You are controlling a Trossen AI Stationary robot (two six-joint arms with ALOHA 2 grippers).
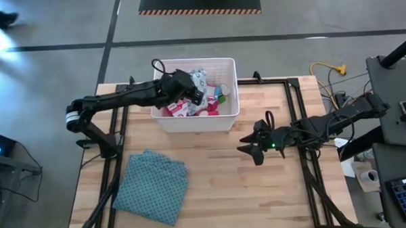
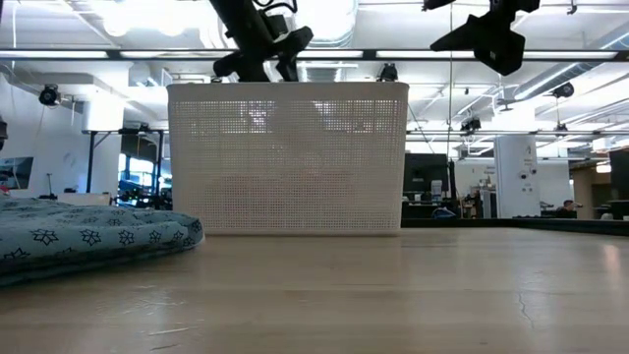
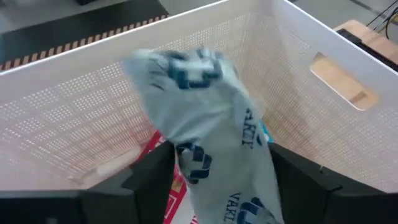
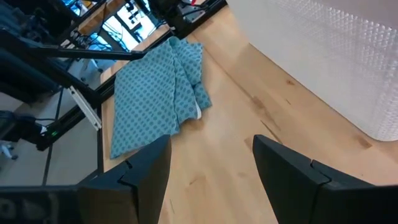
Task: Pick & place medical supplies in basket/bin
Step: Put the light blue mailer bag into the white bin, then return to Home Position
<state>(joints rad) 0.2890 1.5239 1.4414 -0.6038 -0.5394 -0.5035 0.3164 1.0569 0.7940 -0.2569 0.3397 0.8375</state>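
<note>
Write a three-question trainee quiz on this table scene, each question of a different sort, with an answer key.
1. True or false: the left gripper is over the white bin.
2. What lies between its fingers? A) a pale printed soft pack B) a red tube C) nothing
3. Name the item lying outside the bin on the table.

Key: 1 true. 2 A. 3 The blue-green patterned cloth; the right gripper hangs empty and open above bare wood beside the bin.
</note>
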